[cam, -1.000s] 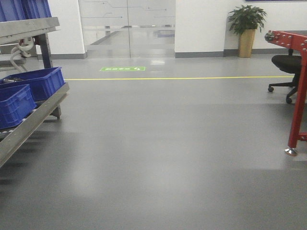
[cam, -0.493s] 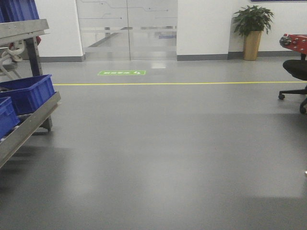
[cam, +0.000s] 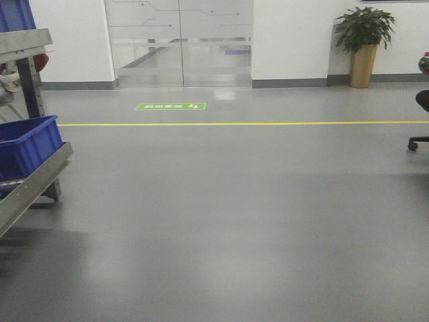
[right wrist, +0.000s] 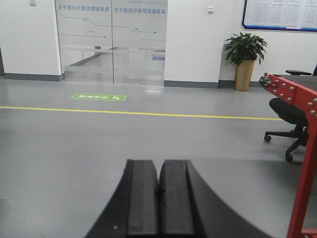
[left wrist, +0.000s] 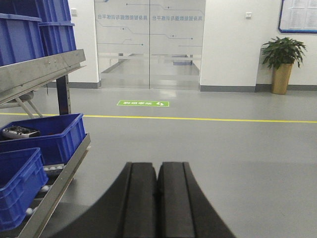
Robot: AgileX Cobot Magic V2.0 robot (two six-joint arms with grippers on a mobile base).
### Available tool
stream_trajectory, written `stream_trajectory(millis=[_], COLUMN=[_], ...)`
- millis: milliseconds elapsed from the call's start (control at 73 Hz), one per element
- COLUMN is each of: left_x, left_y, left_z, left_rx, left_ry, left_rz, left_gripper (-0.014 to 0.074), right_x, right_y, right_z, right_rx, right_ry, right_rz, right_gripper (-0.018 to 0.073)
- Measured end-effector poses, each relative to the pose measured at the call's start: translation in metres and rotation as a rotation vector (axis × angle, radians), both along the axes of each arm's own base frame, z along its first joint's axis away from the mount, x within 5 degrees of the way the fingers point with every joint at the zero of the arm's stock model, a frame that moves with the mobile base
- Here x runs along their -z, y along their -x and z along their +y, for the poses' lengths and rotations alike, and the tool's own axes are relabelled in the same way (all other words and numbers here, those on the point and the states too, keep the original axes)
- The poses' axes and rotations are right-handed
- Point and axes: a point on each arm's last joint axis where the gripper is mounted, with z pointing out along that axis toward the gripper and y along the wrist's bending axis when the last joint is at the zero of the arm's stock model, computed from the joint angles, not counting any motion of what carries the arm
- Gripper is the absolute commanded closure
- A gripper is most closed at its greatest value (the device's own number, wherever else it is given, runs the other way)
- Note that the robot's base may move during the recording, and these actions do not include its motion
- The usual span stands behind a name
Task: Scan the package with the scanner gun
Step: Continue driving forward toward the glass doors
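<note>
The package and the scanner gun are out of view in every frame. My left gripper (left wrist: pixel 157 166) is shut, its two black fingers pressed together with nothing between them, pointing out over grey floor beside a metal rack. My right gripper (right wrist: pixel 159 163) is likewise shut and empty, held above bare floor. Neither gripper shows in the front-facing view.
A sloped metal rack (cam: pixel 32 184) (left wrist: pixel 54 183) with blue bins (cam: pixel 27 146) (left wrist: pixel 47 136) stands at the left. At the right are a red metal frame (right wrist: pixel 302 163) and a black office chair (right wrist: pixel 287 116). Ahead lie a yellow floor line (cam: pixel 241 123), glass doors (cam: pixel 179 43) and a potted plant (cam: pixel 364 40).
The view has advanced: the rack and bins slid towards the left edge, the red frame left the front view, and the doors and plant sit lower and nearer.
</note>
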Motion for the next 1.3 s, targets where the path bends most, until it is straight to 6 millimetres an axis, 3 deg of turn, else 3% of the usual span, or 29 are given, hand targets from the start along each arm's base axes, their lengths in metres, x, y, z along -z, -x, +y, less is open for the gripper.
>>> stream_trajectory(millis=[1302], left_x=[0.0000], left_y=[0.0000], left_z=[0.0000], left_rx=[0.000], left_ry=[0.000], left_rz=[0.000], left_gripper=[0.0708], right_x=[0.0000], right_y=[0.0000], right_z=[0.0000], right_rx=[0.000], right_ry=[0.000], right_rz=[0.000], right_gripper=[0.0713])
